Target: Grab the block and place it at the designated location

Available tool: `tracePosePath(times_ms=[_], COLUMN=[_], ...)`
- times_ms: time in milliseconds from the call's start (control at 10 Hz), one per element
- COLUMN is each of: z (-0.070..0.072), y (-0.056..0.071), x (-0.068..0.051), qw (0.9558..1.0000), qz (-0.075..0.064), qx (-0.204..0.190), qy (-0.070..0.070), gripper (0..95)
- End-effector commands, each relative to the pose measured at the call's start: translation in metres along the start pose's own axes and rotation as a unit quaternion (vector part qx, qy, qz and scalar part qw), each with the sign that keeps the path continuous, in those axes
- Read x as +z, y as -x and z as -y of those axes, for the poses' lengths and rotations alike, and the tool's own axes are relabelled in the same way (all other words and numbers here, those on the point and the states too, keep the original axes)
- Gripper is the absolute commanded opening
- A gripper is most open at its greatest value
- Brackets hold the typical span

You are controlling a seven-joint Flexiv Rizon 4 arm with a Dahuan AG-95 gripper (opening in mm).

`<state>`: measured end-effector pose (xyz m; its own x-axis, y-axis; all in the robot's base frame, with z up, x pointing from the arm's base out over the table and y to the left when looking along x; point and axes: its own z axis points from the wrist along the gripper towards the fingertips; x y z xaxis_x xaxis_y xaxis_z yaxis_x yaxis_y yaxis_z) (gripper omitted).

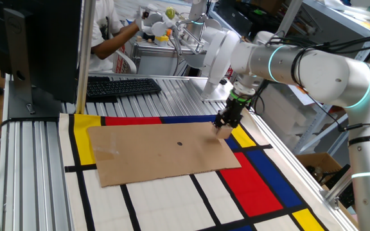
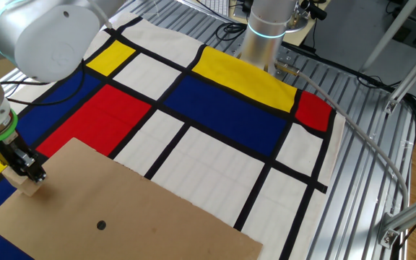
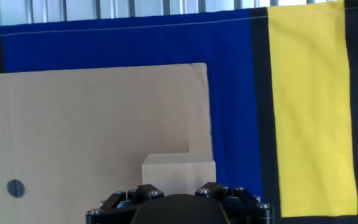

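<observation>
The block (image 1: pixel 223 132) is a pale wooden cube at the far right corner of the brown cardboard sheet (image 1: pixel 153 154). My gripper (image 1: pixel 226 126) stands straight above it, its dark fingers down on either side, shut on the block (image 2: pixel 24 185). I cannot tell if the cube rests on the sheet or hangs just above it. In the hand view the block (image 3: pixel 179 169) fills the space between the finger mounts of the gripper (image 3: pixel 179 190). The designated location (image 1: pixel 179 144) is a small dark dot near the sheet's middle, well to the left of the block (image 3: pixel 15 188) (image 2: pixel 101 225).
The cardboard lies on a mat of red, yellow, blue and white rectangles with black lines (image 2: pixel 215 108). A black keyboard (image 1: pixel 121 86) and a monitor (image 1: pixel 37 45) stand at the back left. A person (image 1: pixel 111 32) works behind the table. The arm's base (image 2: pixel 266 32) stands at the mat's edge.
</observation>
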<state>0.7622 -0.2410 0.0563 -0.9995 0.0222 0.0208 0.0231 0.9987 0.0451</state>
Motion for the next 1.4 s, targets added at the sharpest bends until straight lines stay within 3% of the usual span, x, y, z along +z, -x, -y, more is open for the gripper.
tracePosePath(times_ms=[100,700,1100,1400], z=[-0.014,-0.066,-0.083,-0.096], y=[0.005,0.017,0.02,0.021], x=[-0.004,-0.002,0.004,0.009], qw=[1.0,0.9998,0.9998,0.9995], qz=[0.0,-0.001,0.0,0.001], qx=[0.006,0.021,0.021,0.031], qy=[0.0,-0.004,0.0,-0.005], gripper=[0.0,0.0,0.0,0.0])
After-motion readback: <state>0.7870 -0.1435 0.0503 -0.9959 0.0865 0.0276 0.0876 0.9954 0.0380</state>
